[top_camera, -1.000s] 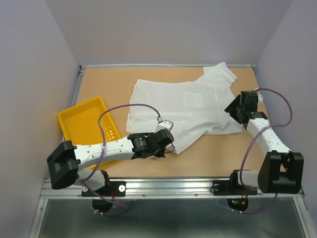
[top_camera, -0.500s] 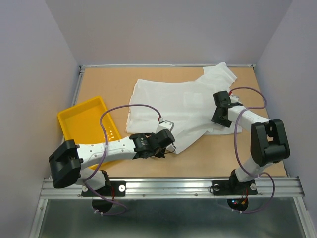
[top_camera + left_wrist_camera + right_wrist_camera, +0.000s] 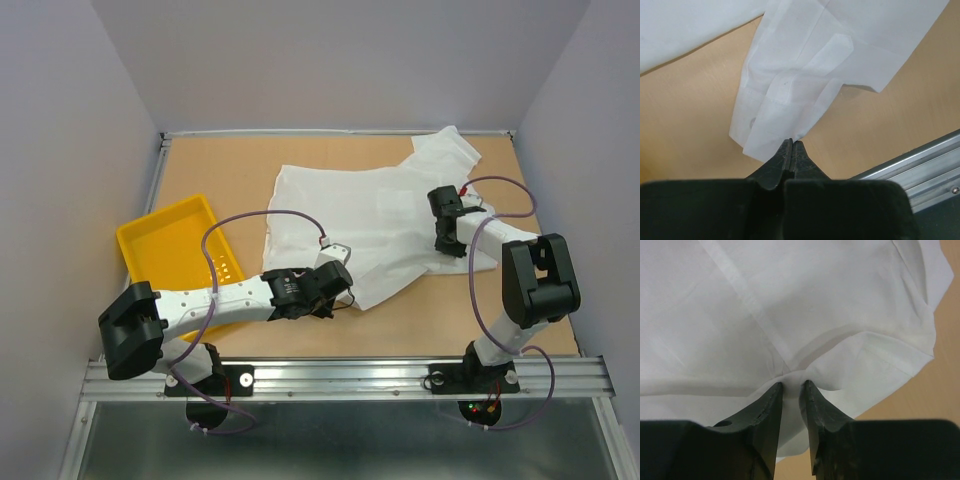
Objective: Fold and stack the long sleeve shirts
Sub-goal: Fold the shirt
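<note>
Left gripper (image 3: pixel 791 142): black jaws pressed fully together, nipping the near corner of a sleeve cuff of the long sleeve shirt (image 3: pixel 790 85). The cuff fanned away from the tips in flat, layered, sharp-edged panels, a small button-like dot showing through one layer.

Right gripper (image 3: pixel 791 385): jaws narrowly apart, with a raised pucker of the same cloth pinched between the fingertips (image 3: pixel 774 390). A stitched seam ran diagonally across the fabric beyond them.

The shirt was thin, matte and white, and lay spread and creased across the middle and far right of the tan table (image 3: pixel 210 165). One end reached the far right corner, and the near edge met the left gripper.

A glossy yellow plastic tray (image 3: pixel 160 218) — rectangular, raised rim — sat at the left, apart from the cloth.
</note>
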`<state>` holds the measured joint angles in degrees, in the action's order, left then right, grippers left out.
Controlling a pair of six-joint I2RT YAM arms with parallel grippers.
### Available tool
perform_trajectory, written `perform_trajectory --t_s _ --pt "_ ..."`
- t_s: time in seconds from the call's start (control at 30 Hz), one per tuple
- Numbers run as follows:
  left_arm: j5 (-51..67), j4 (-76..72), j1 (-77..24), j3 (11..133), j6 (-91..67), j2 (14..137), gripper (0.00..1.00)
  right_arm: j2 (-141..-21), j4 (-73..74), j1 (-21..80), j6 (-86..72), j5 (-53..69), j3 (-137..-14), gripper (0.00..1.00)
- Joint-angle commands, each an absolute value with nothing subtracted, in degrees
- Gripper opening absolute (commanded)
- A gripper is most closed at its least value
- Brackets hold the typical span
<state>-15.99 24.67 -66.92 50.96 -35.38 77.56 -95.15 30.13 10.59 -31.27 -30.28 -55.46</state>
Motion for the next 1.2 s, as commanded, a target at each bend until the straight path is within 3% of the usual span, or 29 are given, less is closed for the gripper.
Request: perform_trajectory --t_s 0.0,0.1,0.37,0.57,0.8,1.17 --pt "-18.4 25.2 -66.9 50.5 -35.3 76.3 0.01 -93.5 32.0 10.8 -31.4 -35.2 -57.6 0.3" --pt "-19.1 25.8 -67.0 50.5 -35.5 76.0 0.01 -92.8 32.3 10.6 -31.0 -36.4 -57.7 0.3" --pt "-19.3 25.8 -66.9 50.2 -35.9 76.3 0.01 -91.3 34.1 10.5 -30.7 -40.2 -56.9 0.47" --pt "-19.5 25.5 -66.8 49.8 -36.0 75.9 0.01 -91.6 34.5 9.4 -30.5 -40.5 -56.2 0.46" --pt "-19.6 25.5 -66.8 49.3 -36.5 75.7 0.01 -90.6 34.8 8.3 -30.1 -41.0 -56.1 0.36" --pt "-20.6 26.6 -66.6 50.6 -36.5 76.0 0.01 -86.4 34.9 5.2 -33.2 -38.1 -54.0 0.01"
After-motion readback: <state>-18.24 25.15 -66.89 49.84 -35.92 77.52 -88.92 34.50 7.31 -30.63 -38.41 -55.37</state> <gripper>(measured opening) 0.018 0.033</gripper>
